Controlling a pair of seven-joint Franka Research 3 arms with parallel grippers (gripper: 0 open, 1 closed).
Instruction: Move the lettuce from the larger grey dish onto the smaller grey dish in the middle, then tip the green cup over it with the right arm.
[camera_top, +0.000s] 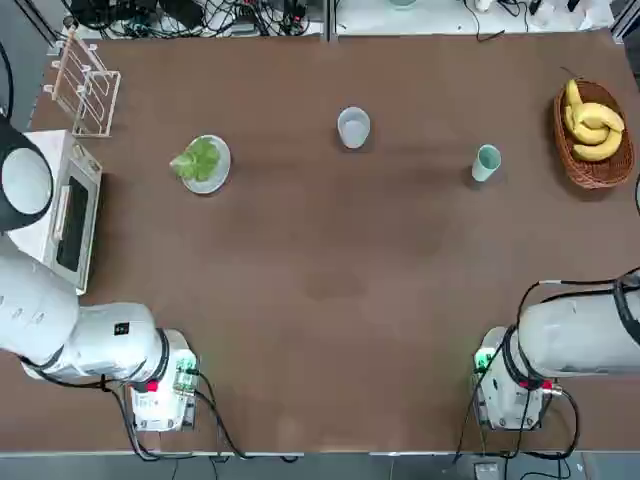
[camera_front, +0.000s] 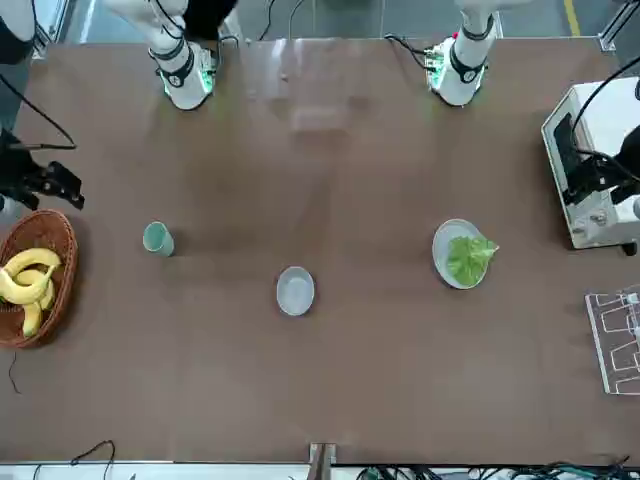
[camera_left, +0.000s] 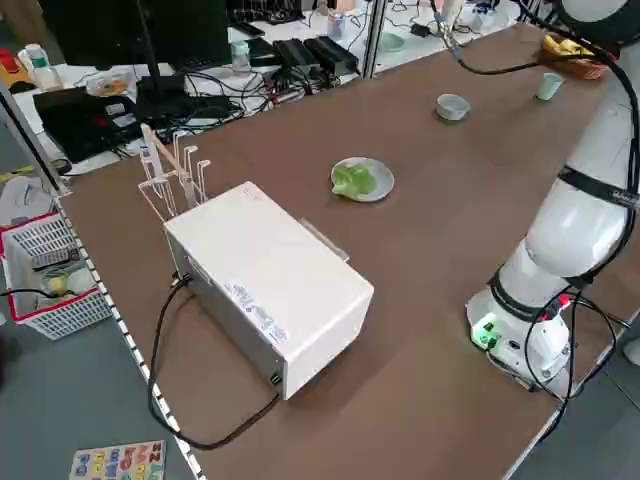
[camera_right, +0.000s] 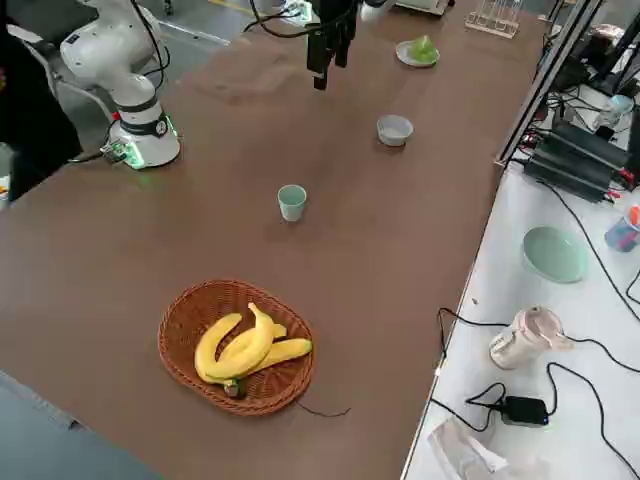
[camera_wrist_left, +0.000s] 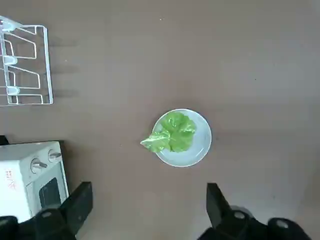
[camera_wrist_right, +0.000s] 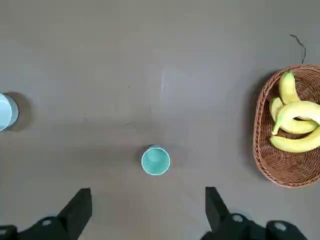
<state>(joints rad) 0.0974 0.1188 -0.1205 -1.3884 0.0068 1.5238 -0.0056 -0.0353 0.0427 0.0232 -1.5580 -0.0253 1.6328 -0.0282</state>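
Crinkly light-green lettuce (camera_wrist_left: 176, 132) lies off-centre on the flat pale-grey plate (camera_wrist_left: 201, 145), ahead of the nearer left black two-finger gripper (camera_wrist_left: 149, 207), jaws apart.

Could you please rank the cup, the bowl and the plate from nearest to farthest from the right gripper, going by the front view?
From the right gripper, raised at the robot's right:
1. Cup, on the robot's right.
2. Bowl, in the middle.
3. Plate, on the robot's left.
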